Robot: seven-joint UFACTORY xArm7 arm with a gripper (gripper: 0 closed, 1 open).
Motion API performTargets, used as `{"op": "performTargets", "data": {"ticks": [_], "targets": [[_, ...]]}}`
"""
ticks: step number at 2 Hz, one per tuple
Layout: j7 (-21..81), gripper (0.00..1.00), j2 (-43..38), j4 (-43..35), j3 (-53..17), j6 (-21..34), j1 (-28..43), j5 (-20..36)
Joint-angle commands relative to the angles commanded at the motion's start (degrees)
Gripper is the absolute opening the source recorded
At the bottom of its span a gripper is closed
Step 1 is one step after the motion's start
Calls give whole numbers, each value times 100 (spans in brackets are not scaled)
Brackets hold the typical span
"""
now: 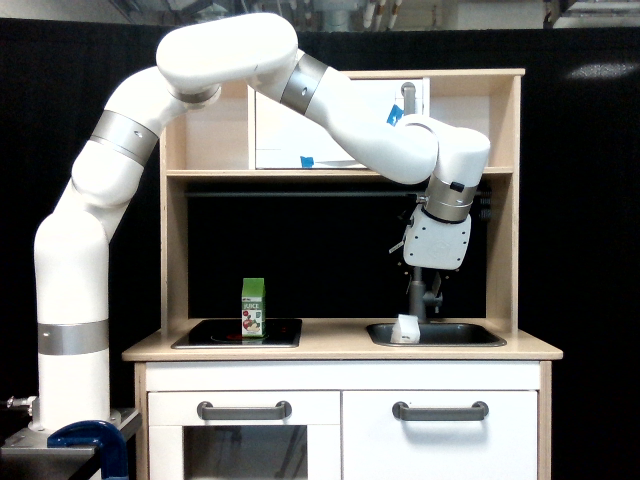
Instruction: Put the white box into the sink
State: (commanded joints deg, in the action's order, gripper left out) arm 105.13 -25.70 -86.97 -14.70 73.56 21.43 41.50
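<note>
The white box sits inside the sink, toward its nine o'clock end. The gripper hangs above it, apart; whether its jaws are spread I cannot tell.

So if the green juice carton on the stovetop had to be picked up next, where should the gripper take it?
Probably from above, closing on the flat side walls just under the gabled top: the green juice carton stands upright and alone on the stovetop, with open space overhead.

The white box sits in the sink. The juice carton stands on the stovetop, at the exterior view's left.
</note>
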Motion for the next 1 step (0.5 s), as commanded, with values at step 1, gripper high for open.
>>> {"op": "performTargets", "data": {"ticks": [1], "targets": [[350, 100, 1224, 1536, 90, -209, -307, -326]]}}
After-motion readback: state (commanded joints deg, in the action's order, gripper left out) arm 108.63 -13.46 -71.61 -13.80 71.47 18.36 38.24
